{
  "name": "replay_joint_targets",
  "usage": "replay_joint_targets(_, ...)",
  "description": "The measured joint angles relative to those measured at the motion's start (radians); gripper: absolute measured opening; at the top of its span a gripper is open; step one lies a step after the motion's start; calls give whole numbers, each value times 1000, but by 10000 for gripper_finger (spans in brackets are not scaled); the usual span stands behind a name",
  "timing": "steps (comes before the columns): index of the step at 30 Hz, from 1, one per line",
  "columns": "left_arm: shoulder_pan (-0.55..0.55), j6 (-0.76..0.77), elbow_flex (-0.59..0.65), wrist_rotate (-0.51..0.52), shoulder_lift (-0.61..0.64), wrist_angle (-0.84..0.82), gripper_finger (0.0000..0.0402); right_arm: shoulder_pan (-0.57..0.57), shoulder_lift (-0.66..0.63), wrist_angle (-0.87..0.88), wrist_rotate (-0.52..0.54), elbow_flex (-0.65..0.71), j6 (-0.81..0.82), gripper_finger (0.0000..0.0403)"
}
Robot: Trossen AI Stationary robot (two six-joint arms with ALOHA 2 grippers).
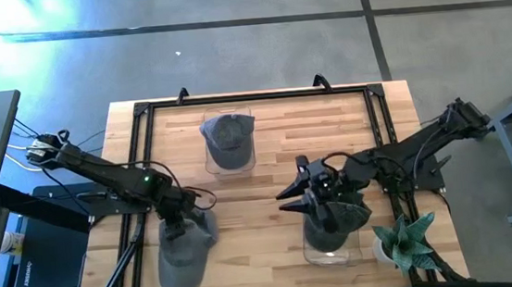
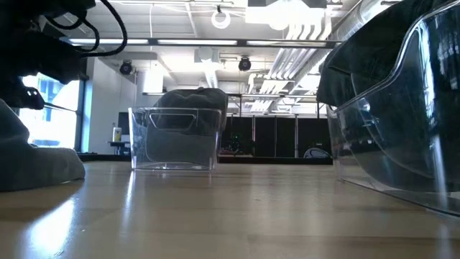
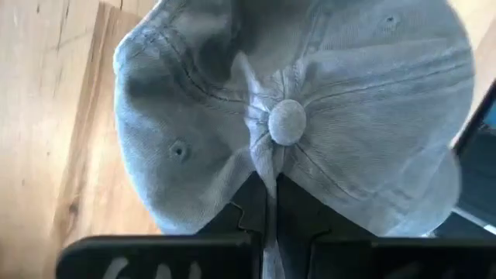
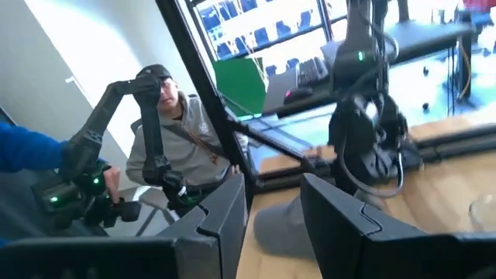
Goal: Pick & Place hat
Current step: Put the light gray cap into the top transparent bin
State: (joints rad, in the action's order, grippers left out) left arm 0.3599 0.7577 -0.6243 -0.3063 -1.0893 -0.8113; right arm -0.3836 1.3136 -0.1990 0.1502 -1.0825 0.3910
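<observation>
A: Where is the hat (image 3: 294, 116), and how is it held?

B: It is seen on the table (image 1: 271, 207) directly under the left gripper (image 3: 267, 203). The fingers are closed almost together, with a fold of crown cloth pinched between them just below the top button.

A: How is it expected to handle?

B: It is judged light, soft and floppy, so sagging is likely. A pinch beside the button, where the seams meet, is judged firmest.

A: And the right gripper (image 4: 271, 203)?

B: It is held over a clear bin (image 1: 328, 246); its fingers are parted, with nothing between them.
</observation>
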Motion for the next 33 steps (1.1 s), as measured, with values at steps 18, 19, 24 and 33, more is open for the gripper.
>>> replay_joint_targets(18, 0, -9, -492, 307, 60, 25, 1, 109, 87, 196, -80, -190, -121, 166)
replay_joint_targets(19, 0, -21, -506, 319, 60, 45, 1, 118, 106, 220, -91, -219, -122, 179)
replay_joint_targets(24, 0, -75, -529, 363, 59, 166, 1, 176, 224, 474, -151, -414, -169, 255)
replay_joint_targets(33, 0, -131, -529, 408, 52, 237, 1, 229, 434, 685, -254, -672, -296, 311)
